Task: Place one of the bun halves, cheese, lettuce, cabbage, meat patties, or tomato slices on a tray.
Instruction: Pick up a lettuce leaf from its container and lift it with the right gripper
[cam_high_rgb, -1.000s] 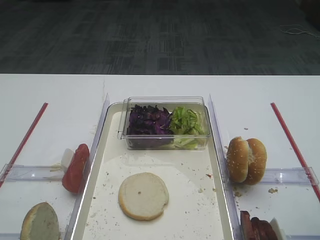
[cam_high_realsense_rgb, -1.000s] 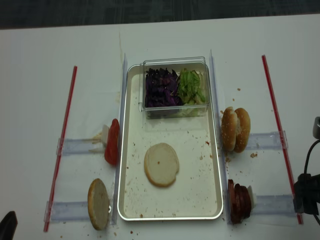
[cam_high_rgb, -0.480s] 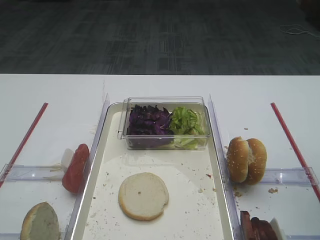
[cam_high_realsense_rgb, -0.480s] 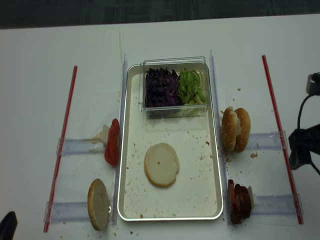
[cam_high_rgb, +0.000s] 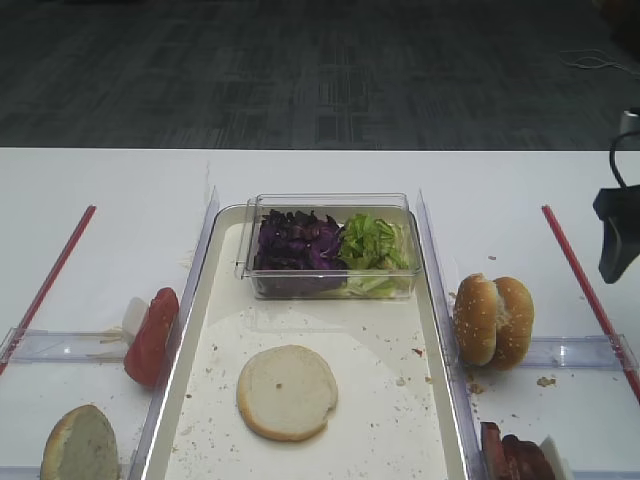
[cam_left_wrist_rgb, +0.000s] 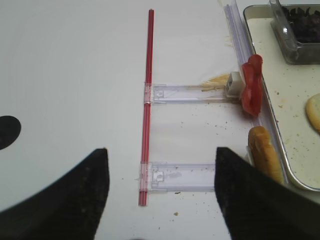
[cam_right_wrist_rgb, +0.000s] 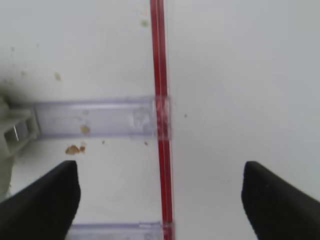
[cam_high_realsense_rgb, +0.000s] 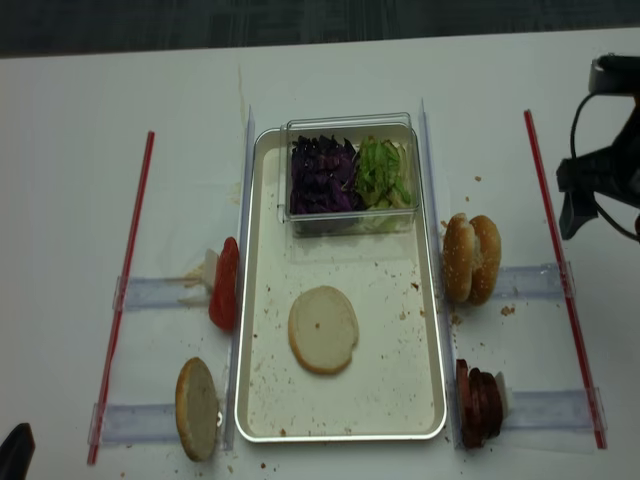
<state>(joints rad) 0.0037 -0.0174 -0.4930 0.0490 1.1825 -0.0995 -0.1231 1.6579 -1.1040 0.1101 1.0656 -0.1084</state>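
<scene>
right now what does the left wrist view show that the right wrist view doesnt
Only the left wrist view shows the tray, the tomato slices, an upright bun half and the clear box's corner. Only the right wrist view shows a white block at its left edge. Both share a red strip crossing clear rails on white table, with dark open jaws at the bottom.

Before you, the tray (cam_high_realsense_rgb: 262, 400) sits mid-desk (cam_high_realsense_rgb: 80, 110), a bun half (cam_high_realsense_rgb: 323, 329) lying on it and a box (cam_high_realsense_rgb: 350, 122) at its far end holding cabbage (cam_high_realsense_rgb: 322, 175) left of lettuce (cam_high_realsense_rgb: 383, 172). Tomato slices (cam_high_realsense_rgb: 225, 283) stand left of the tray; two bun halves (cam_high_realsense_rgb: 472, 258) and, nearer you, meat patties (cam_high_realsense_rgb: 478, 402) stand right.
</scene>
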